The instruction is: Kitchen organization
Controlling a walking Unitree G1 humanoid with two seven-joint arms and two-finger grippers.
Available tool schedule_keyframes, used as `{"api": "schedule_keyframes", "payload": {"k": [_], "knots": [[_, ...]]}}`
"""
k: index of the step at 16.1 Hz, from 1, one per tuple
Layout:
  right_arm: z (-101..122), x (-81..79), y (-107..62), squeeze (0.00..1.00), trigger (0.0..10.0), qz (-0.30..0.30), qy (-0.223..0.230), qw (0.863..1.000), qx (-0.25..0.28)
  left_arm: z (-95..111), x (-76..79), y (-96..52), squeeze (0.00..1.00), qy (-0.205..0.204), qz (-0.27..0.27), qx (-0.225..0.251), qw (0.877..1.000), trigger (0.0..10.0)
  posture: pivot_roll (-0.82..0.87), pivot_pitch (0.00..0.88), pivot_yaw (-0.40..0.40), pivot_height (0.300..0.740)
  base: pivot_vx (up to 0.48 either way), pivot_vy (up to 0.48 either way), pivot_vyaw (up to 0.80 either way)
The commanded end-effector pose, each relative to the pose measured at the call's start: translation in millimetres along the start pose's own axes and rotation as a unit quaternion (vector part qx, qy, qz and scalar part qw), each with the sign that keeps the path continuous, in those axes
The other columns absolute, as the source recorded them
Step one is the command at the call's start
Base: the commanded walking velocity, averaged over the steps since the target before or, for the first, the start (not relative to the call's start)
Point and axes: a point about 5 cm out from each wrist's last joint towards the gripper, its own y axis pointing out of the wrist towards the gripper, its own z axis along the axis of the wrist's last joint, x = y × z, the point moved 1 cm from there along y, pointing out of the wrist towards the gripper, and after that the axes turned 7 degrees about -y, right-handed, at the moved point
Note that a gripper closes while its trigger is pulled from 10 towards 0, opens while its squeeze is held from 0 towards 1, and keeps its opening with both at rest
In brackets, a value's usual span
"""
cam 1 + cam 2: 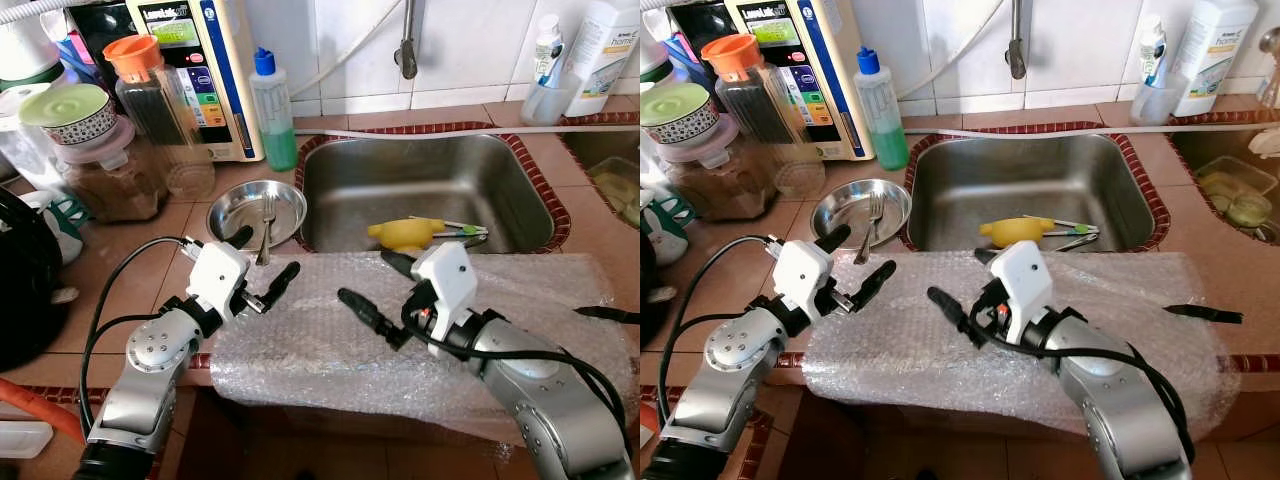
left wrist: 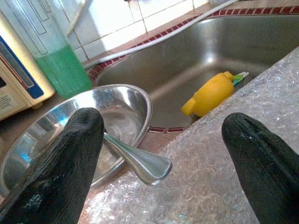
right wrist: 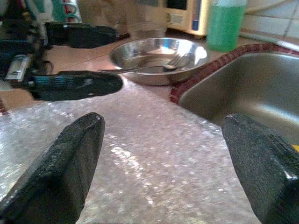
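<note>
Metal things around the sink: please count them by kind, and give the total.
Sink: 1
Bowl: 1
Fork, lying in the bowl: 1
Faucet: 1
Cutlery, lying in the sink: at least 1
Total: at least 5

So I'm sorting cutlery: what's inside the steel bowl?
A fork lies in the steel bowl, handle sticking out over the rim toward the bubble wrap. Nothing else shows inside; the left gripper hides a little of its near rim.
</note>
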Motion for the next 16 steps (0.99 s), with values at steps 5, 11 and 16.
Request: {"api": "schedule_keyframes", "payload": {"k": [5, 11, 16], "knots": [[5, -6.9, 0.5, 1.0, 10.0, 0.018, -0.005, 1.0, 0.006, -12, 0.3, -1.5, 0.0, -0.001, -0.012, -0.016, 1.0, 0.0, -0.3, 0.115, 0.164, 0.74, 0.0, 0.0, 0.0], [6, -8.1, 1.5, 1.0, 10.0, 0.017, -0.008, 1.0, 0.007, -14, 0.0, -1.5, 0.0, -0.005, -0.012, -0.016, 1.0, 0.0, -0.31, 0.115, 0.168, 0.74, 0.0, 0.0, 0.0], [7, -8.8, 3.0, 1.0, 10.0, 0.016, -0.01, 1.0, 0.008, -15, -1.0, 0.1, 0.0, -0.002, -0.012, -0.013, 1.0, 0.0, -0.31, 0.114, 0.173, 0.74, 0.0, 0.0, 0.0]]}}
